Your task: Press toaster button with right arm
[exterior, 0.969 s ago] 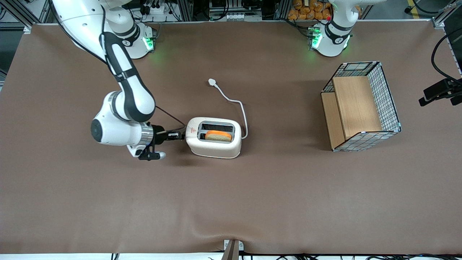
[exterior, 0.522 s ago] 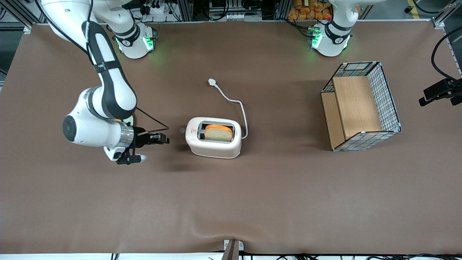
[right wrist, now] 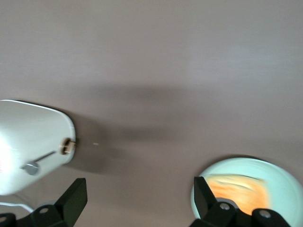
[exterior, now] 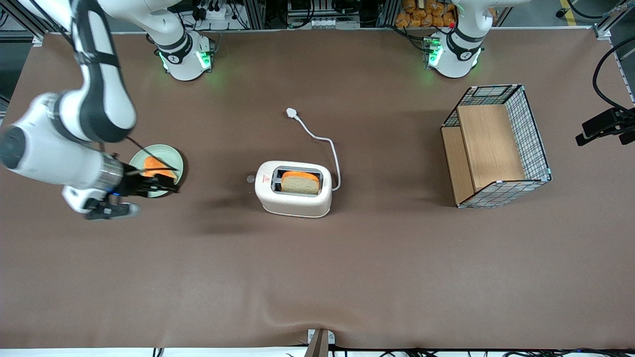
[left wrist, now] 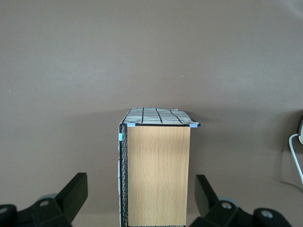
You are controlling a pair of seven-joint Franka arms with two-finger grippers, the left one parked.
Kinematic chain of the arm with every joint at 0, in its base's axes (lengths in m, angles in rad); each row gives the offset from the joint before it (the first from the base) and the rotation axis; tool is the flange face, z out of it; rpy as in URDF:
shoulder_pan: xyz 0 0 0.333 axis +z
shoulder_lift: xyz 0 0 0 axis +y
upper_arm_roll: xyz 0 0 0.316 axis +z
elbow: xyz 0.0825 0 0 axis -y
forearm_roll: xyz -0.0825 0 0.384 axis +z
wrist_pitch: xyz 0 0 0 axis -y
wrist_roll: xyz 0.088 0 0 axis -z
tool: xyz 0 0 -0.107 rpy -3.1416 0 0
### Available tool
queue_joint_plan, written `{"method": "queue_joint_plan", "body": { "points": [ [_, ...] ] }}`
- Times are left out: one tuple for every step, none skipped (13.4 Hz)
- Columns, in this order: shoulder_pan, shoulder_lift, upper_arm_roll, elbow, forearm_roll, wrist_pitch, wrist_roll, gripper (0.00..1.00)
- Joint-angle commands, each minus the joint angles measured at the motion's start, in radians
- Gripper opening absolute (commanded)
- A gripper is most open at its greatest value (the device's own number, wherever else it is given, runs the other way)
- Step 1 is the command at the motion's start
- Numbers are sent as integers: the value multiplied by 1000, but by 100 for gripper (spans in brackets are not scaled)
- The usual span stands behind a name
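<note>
While the right arm's small black two-finger gripper [exterior: 166,184] hangs over the pale green plate [exterior: 173,153], fingers apart and empty, the small white rounded-box toaster [exterior: 293,189] looks light and slippery. Its tiny pale grey round button [exterior: 250,178] likely wants a straight fingertip push, or the body may skid.

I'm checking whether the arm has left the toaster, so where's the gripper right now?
In the front view the gripper hangs over the green plate holding orange bread, well apart from the toaster, toward the working arm's end of the table.

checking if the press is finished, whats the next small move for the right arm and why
Probably lift the gripper up and clear rather than go in to press. It hangs over the plate, well apart from the toaster button, and the bread slice stands high in the toaster slot, which suggests the press is done.
</note>
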Motion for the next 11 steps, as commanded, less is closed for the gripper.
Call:
{"method": "queue_joint_plan", "body": {
  "points": [
    [0,-83,-47,-15,-95,-39,7,100],
    [1,-97,-62,-9,-122,-53,8,100],
    [0,-106,-70,11,-147,-73,10,100],
    [-6,-110,-76,47,-170,-114,13,100],
    [-17,-110,-93,95,-185,-172,20,100],
    [-20,-110,-111,139,-187,-220,30,100],
    [-18,-110,-125,170,-189,-247,52,100],
    [-18,-110,-125,198,-199,-266,72,100],
    [-11,-108,-123,233,-206,-295,92,100],
    [-8,-105,-120,265,-206,-332,115,100],
    [-9,-104,-120,285,-206,-350,131,100]
  ]
}}
